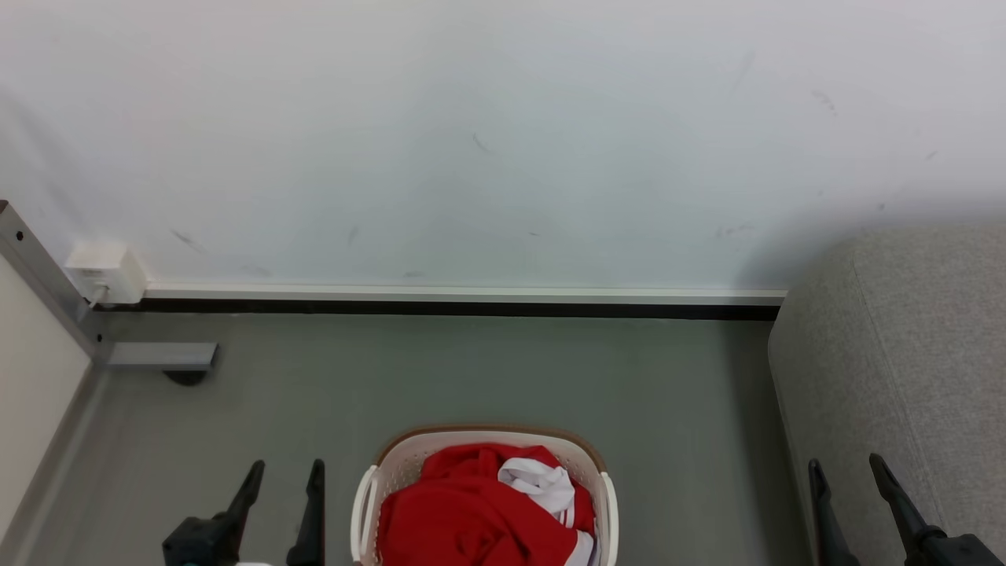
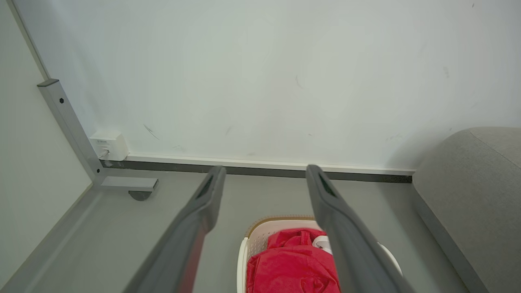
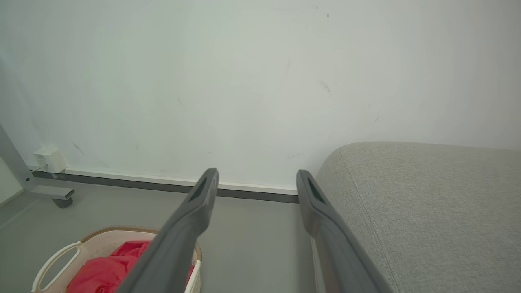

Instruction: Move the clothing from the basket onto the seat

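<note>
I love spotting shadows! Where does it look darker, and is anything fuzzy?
Head view: soft, even light, no glare; a faint shadow dims the wall beside the sofa. Left wrist view: the left hand looms large, its edges slightly soft. Right wrist view: the right hand likewise; the sofa's weave looks sharp.

The left gripper and right gripper each have two long, tapering, dark grey fingers. A narrow slot is sunk near each tip.
</note>
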Motion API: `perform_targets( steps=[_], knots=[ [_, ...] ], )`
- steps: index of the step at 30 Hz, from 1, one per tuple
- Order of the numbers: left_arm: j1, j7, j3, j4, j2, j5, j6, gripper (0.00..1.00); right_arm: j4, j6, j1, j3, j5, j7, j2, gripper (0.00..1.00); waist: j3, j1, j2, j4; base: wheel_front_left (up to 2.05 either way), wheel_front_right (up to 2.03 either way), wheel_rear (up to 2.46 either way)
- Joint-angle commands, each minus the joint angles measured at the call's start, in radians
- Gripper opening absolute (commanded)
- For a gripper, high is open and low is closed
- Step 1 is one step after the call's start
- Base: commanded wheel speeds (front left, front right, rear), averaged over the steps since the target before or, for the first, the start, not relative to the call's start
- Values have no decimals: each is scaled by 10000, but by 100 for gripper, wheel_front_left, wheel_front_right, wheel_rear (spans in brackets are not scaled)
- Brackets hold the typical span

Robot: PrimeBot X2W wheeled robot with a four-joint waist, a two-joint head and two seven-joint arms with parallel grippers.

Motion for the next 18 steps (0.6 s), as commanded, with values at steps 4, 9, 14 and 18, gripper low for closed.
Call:
perform_targets(
  steps=[4,9,14,18],
  knots=[
    [-115,-7,65,-13,21,46,-69,100,-121,-21,-100,5,122,-36,-22,100,184,0,0,-148,0,0,0],
    [-595,-7,-156,-41,12,81,-123,100,-335,-21,-352,-83,57,-36,-22,100,854,0,0,-318,0,0,0],
    [-1600,-7,-647,428,9,134,-188,100,-772,-21,-927,-181,71,-35,-21,100,2005,0,0,-509,0,0,0],
    [-2624,-7,-1198,1210,157,301,-230,100,-1284,-21,-1550,-255,139,-20,-19,100,3137,0,0,-725,0,0,0]
  ],
)
